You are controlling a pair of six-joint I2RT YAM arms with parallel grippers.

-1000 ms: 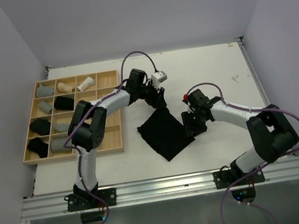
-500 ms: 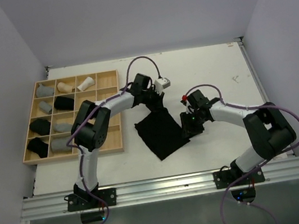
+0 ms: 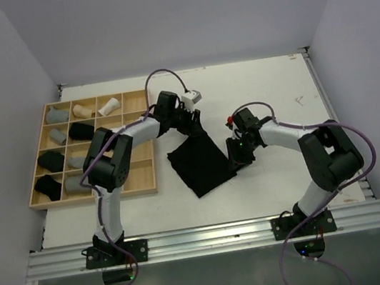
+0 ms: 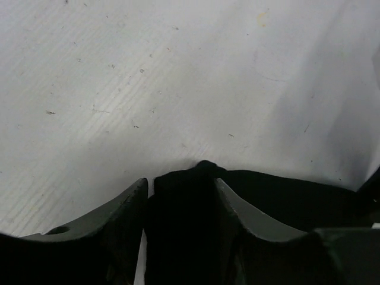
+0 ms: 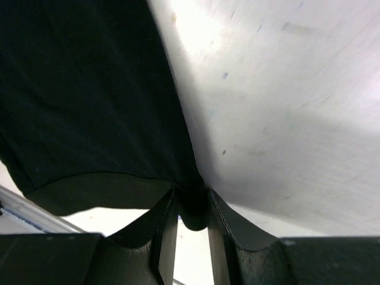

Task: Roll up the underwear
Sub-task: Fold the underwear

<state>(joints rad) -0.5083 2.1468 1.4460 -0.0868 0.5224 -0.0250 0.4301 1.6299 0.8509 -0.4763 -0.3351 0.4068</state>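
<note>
On the white bench (image 3: 268,87), right of the wooden tray (image 3: 94,196), black underwear (image 3: 197,164) lay flat between both arms, left tool (image 3: 193,124) at its far corner, fingers spread around a bunched tip of cloth, right tool (image 3: 236,151) pinched tight on its right edge.

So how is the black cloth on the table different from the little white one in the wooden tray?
The black underwear is spread out flat; the white underwear is rolled into a short stub. The black one lies on the table, the white one sits in a back-row compartment of the tray. The black one covers far more room. Both are soft cloth.
</note>
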